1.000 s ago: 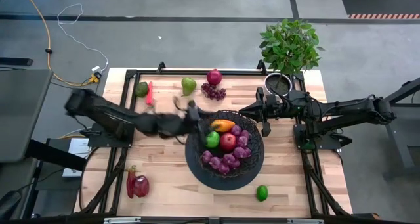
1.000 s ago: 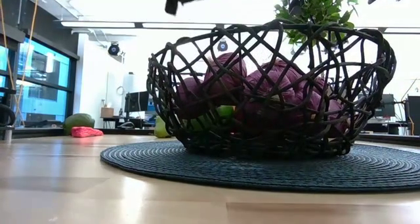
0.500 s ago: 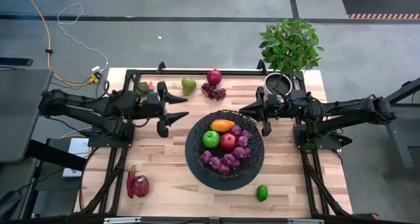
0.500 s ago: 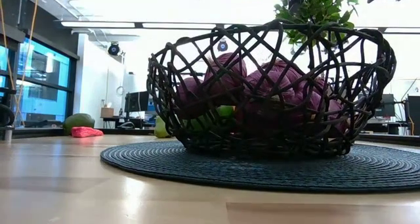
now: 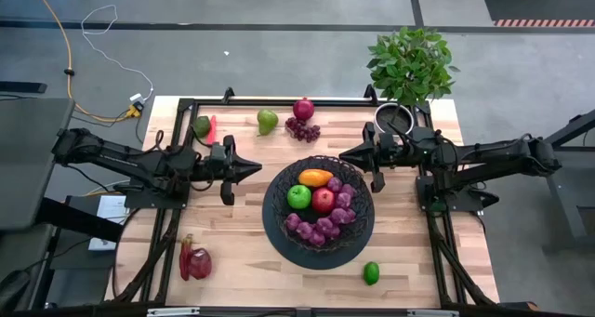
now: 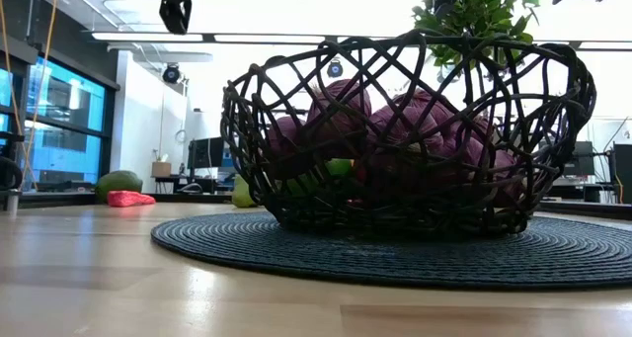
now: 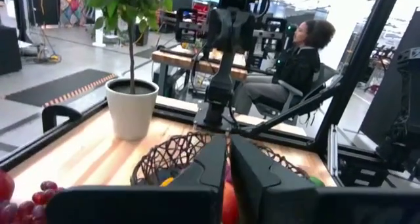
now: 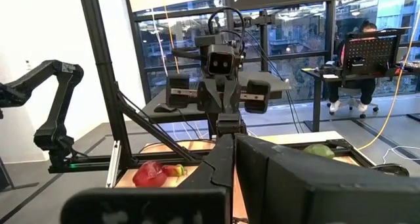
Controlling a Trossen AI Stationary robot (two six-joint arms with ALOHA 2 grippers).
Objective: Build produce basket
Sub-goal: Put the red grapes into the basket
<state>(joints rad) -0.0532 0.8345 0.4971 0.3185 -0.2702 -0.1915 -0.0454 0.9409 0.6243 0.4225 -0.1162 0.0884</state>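
The black wire basket [image 5: 318, 159] stands on a round dark mat [image 5: 279, 243] at mid-table. It holds a green apple [image 5: 298, 197], a red apple [image 5: 323, 201], an orange-yellow fruit [image 5: 315, 178] and purple garlic bulbs [image 5: 321, 228]. My left gripper [image 5: 256, 167] hovers shut and level left of the basket, pointing at it, with nothing held. My right gripper [image 5: 342, 155] is shut and hovers by the basket's far right rim. Loose produce rests on the table: a pear [image 5: 268, 121], a red fruit [image 5: 303, 109], grapes [image 5: 302, 129], an avocado [image 5: 201, 125], a red pepper [image 5: 194, 262] and a lime [image 5: 371, 272].
A potted green plant [image 5: 406, 71] stands at the far right corner, behind my right arm. A small red thing [image 5: 212, 130] lies beside the avocado. Black frame rails run along the table's edges. A person [image 7: 298, 60] sits beyond the table's right side.
My left gripper has drawn back from above the basket's left rim toward the table's left edge. It stood open half a second ago and has shut on nothing. The produce and the basket have kept still.
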